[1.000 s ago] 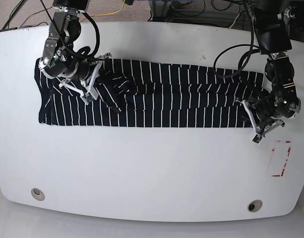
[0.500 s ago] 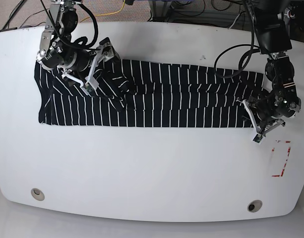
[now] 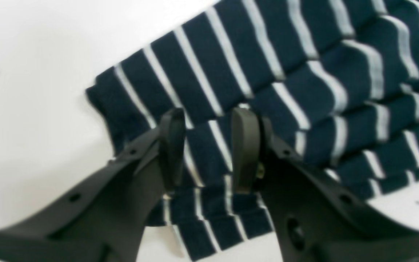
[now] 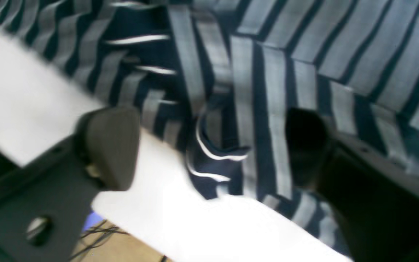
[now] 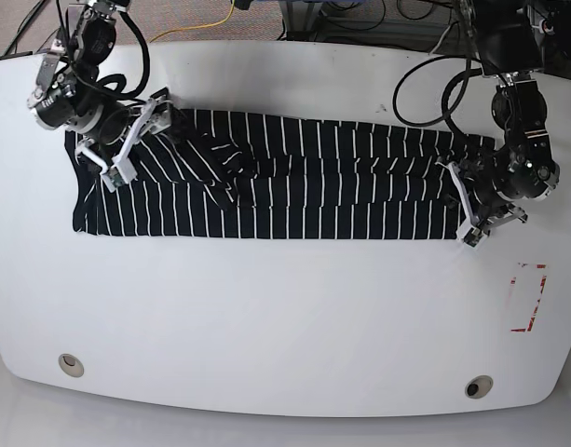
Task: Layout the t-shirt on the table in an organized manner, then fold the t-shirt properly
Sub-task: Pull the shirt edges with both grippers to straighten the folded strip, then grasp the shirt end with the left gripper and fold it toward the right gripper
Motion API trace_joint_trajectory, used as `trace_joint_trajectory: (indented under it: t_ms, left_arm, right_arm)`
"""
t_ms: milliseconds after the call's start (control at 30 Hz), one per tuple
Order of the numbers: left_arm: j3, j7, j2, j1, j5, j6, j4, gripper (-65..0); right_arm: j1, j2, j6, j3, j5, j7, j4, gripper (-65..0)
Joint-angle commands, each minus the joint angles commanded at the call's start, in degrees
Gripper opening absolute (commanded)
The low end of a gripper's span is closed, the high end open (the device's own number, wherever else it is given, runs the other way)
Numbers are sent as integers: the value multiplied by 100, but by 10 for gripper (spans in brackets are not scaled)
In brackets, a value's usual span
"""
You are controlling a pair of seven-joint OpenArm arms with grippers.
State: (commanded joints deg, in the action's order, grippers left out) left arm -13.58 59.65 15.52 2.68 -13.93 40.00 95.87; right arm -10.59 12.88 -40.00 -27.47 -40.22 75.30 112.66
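Cataloguing: what we find on the surface (image 5: 285,317), each with our reading of why it sits so.
Shirt (image 5: 294,182): lies as a long dark striped band across the far half of the surface, already narrowed lengthwise; layered edges run along it in the left wrist view, so we judge a fold is already made.
Bunched patch (image 5: 220,163): a lump of cloth near the band's left end in the base view, not flat; we judge it needs smoothing before any cross fold.
Left gripper (image 3: 207,145): at the band's right end in the base view, low over the stacked hem, jaws narrowly apart with striped cloth between them; we cannot tell whether it pinches the cloth or only straddles it. We think it stands there to anchor or lift that end.
Right gripper (image 4: 209,145): jaws spread wide, holding nothing, above the far edge near the opposite end; a loose flap (image 4: 213,160) hangs between them, probably its target.
Red mark (image 5: 529,296): near the right end, well clear of the shirt.
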Motion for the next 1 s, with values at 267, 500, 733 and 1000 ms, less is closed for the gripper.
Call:
trace_joint_trajectory:
  t_ms: [267,500,733,1000]
  left_arm:
    - [-976,0,-105,-97,-413,0,9,-451]
    - [-1679,0,-114,-53,-1160,0,-466,-311]
    - [-2022,62,-88,132,-1521,0,-1073,-219]
    - [-2462,413,290,484,-2215,0,-2163,-185]
  right_arm:
    - [132,149,0,35,897,-738,-589,-561]
    - [352,141,0,413,1644,-1477,-1521,-601]
    - [466,176,0,589,1881,-2066,-2374,-602]
    - [527,185,0,659,1890,-2268,-2831,-604]
